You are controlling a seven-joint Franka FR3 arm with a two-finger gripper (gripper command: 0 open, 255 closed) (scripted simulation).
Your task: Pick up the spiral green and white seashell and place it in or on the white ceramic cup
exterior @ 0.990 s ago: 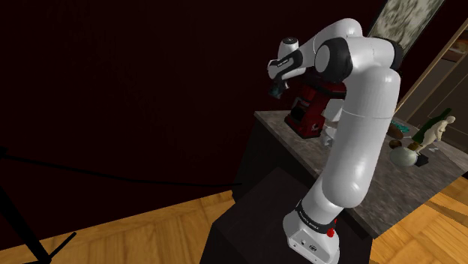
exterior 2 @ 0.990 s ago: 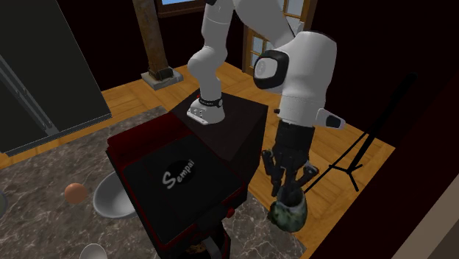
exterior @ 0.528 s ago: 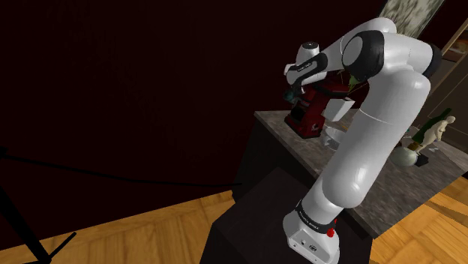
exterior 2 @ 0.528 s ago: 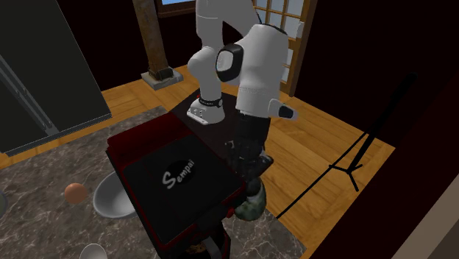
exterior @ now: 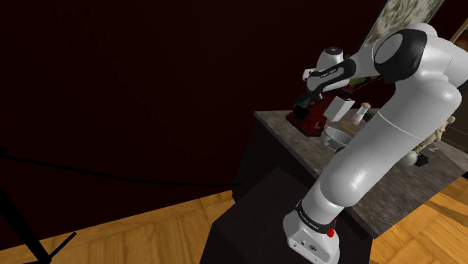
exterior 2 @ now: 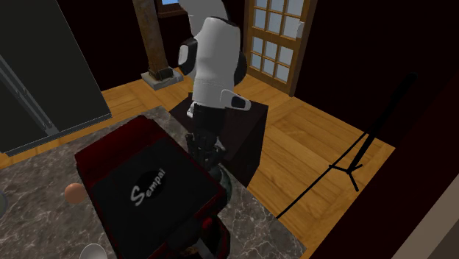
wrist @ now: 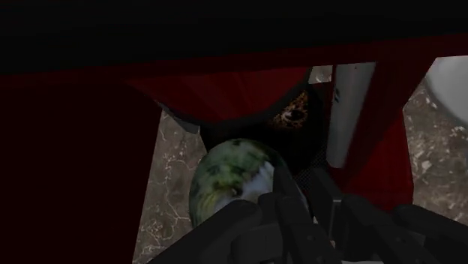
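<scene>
stone, grey and veined with white, is seen as the countertop (exterior 2: 40,217), which is set above a floor of warm wooden planks (exterior 2: 312,140). dark red walls (exterior: 150,90) are seen around the room, and a door with small glass panes (exterior 2: 276,40) is set beyond the arm in the second exterior view. a black tripod (exterior 2: 360,158) is stood on the planks, well apart from the black stand (exterior 2: 246,129).

a red and black machine lettered "sempai" (exterior 2: 147,191) is seen on the countertop, with a small orange-brown ball (exterior 2: 73,193) on the stone near it. the gripper (exterior 2: 215,165) is held low, just beside the machine. its fingers are closed around the seashell (wrist: 229,180), mottled green and white, which is carried just above the veined stone at the machine's edge. a white bowl (exterior: 335,136) is seen farther along the countertop.
</scene>
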